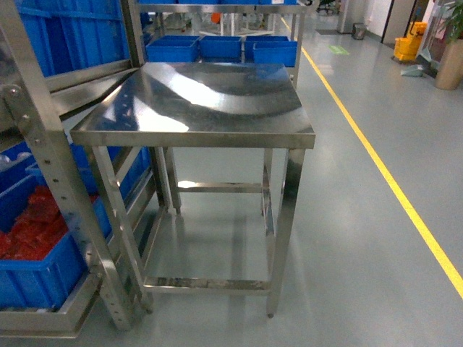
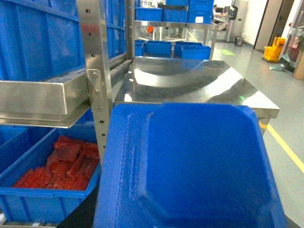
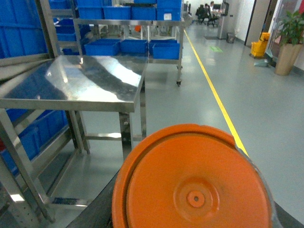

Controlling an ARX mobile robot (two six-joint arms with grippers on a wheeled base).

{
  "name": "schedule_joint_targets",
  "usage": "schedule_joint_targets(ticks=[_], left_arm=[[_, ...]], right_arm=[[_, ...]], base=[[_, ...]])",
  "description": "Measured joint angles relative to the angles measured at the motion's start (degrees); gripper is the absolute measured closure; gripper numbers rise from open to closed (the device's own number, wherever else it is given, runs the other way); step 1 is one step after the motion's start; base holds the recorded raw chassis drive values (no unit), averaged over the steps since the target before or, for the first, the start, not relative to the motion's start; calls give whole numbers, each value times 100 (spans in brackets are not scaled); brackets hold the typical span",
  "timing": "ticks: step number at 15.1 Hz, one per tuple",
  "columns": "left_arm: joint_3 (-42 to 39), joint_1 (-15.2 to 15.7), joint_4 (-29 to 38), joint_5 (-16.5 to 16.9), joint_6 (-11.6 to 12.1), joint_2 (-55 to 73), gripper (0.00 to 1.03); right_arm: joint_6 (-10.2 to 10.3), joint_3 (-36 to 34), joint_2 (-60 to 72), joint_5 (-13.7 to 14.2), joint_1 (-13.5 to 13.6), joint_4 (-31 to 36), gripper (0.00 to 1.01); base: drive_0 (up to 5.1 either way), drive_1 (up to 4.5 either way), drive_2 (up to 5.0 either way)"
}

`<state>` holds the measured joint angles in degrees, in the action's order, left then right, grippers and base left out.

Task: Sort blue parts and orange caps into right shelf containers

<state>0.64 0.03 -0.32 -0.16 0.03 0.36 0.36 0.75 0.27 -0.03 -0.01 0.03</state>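
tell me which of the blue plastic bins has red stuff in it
The blue rectangular plastic bin on the lowest shelf of the left rack, beside the steel table; it holds red pieces. The three bins behind the table show none.

— What carries the things here?
— A square stainless steel table (image 1: 210, 97) on the grey floor (image 1: 347, 238); left, a metal shelf rack (image 1: 43, 166).
— On the rack?
— A blue plastic bin (image 1: 36, 275) with red pieces (image 1: 32, 224).

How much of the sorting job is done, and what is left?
Nothing looks sorted yet. A blue part fills the left wrist view and an orange cap fills the right wrist view, seemingly carried. The steel table holds nothing. Both pieces must still go into blue containers. Both grippers are partly visible.
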Motion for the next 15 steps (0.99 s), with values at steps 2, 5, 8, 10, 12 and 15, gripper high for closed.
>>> schedule_joint_targets(ticks=[2, 5, 8, 10, 12, 15], left_arm=[[0, 0, 31, 15, 2, 0, 61], [0, 0, 15, 20, 2, 0, 61], [0, 0, 0, 17, 2, 0, 61], [0, 0, -7, 17, 2, 0, 61], [0, 0, -13, 13, 2, 0, 61], [-2, 0, -13, 15, 2, 0, 61]], right_arm=[[0, 0, 0, 4, 0, 4, 57], [0, 0, 0, 22, 0, -26, 57], [0, 0, 0, 20, 0, -31, 57], [0, 0, 0, 17, 0, -35, 57], [0, 0, 0, 17, 0, -39, 57], [0, 0, 0, 17, 0, -39, 57]], base=[[0, 429, -429], [0, 429, -429], [0, 429, -429], [0, 429, -429], [-470, 176, 348], [-484, 219, 277]])
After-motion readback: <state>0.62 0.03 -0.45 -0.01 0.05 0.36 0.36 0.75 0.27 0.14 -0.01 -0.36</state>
